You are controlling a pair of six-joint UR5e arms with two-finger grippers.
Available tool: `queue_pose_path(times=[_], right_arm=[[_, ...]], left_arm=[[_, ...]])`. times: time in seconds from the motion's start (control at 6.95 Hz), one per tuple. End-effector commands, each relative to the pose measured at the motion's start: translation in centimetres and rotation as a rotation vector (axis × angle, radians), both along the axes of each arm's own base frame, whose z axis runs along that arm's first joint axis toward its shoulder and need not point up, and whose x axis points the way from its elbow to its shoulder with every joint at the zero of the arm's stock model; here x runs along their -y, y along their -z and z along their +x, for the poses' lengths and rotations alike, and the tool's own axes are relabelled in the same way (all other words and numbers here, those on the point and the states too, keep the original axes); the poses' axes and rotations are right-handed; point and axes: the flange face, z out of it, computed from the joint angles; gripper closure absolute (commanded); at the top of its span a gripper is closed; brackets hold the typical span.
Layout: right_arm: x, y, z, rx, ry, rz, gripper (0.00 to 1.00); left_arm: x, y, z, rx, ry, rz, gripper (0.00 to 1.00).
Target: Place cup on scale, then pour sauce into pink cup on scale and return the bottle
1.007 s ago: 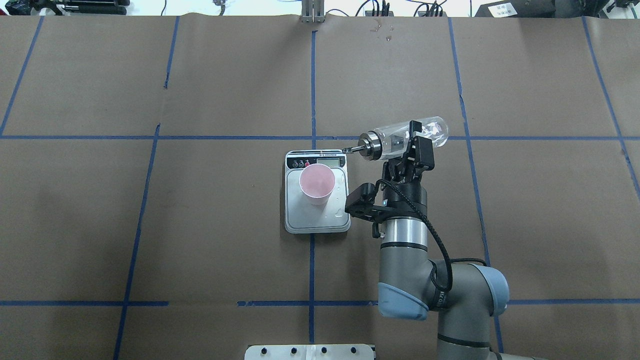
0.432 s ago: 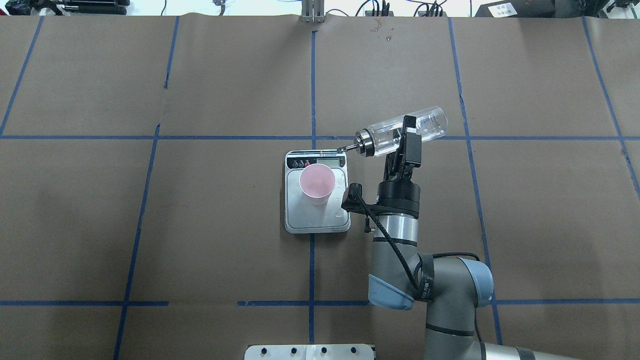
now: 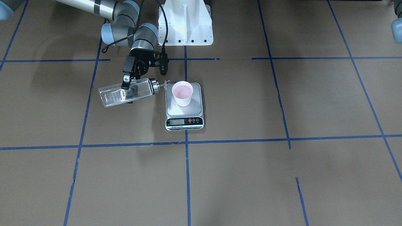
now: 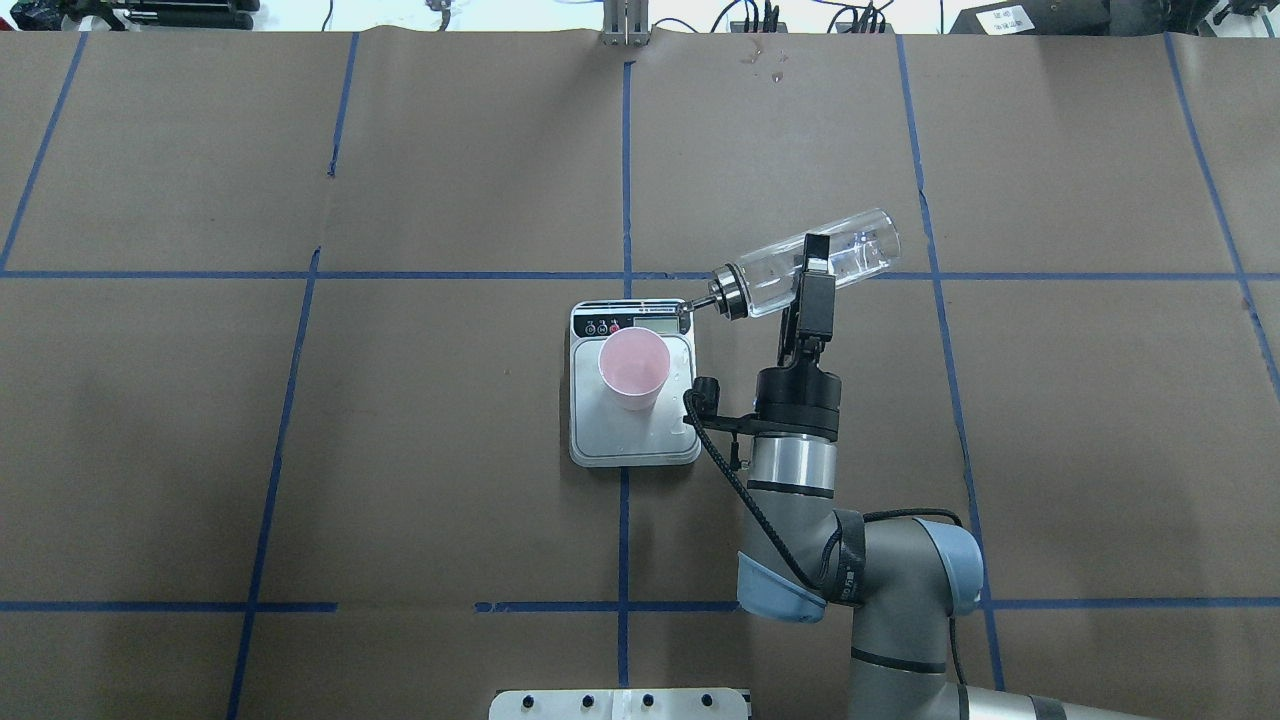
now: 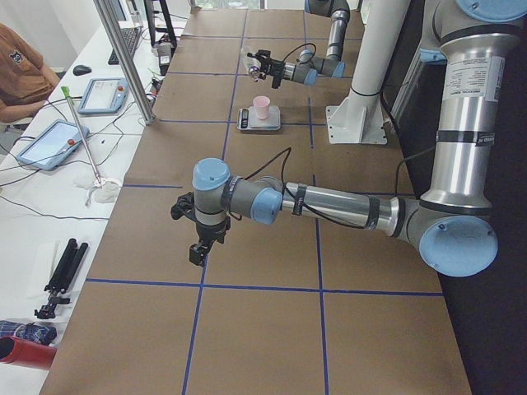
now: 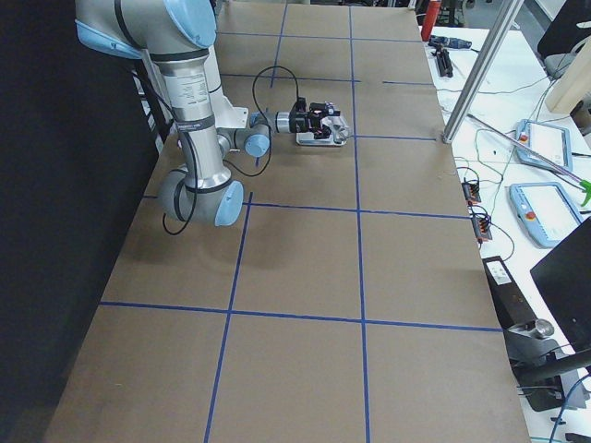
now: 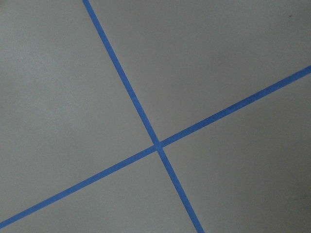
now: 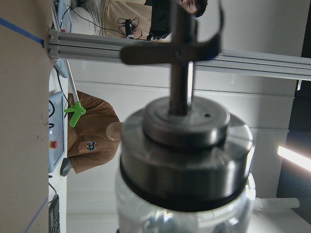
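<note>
Gripping bottle [image 4: 850,252] mid-body: right gripper [image 4: 812,268] clamped, bottle near-horizontal. Spout [image 4: 695,303] sits at gripper-side edge of scale [image 4: 640,445], short of cup [image 4: 634,365] on its platform. Taped table [image 4: 1050,400] runs wide opposite. Left gripper [image 5: 198,253]: empty; open or closed, can't tell.

— What colour is the desk [image 4: 400,450]?
— Plain brown all over, crossed by a wide grid of blue tape lines [image 4: 624,150].
— And the cup [image 4: 633,365] at the centre of the overhead view?
— Pale pink outside, a fuller pink inside. The scale [image 4: 634,445] has a silver platform, a white rim and a black strip with red buttons along its upper edge.
— The bottle [image 4: 860,248]?
— Clear glass with a shiny metal cap. The right hand [image 4: 815,265] is black, and the right arm [image 4: 795,480] is silver-grey with pale blue caps.
</note>
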Motion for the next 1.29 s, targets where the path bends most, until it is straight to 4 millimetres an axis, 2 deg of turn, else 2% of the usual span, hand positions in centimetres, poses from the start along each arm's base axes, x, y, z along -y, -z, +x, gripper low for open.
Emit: queue_pose_path(times=[0.0,0.43,1.15], right_arm=[[-0.2,-0.3,-0.3,-0.101,-0.019,-0.001,1.00],[-0.5,1.0,-0.5,-0.089,-0.027,0.013,1.00],[-1.0,0.6,-0.1,-0.183,-0.064,0.029,1.00]], left_arm=[[0.1,0.1,0.0,0.000,0.001,0.002,0.00],[0.0,0.0,0.1,0.001,-0.001,-0.001,0.00],[0.4,0.4,0.0,-0.001,0.000,-0.001,0.00]])
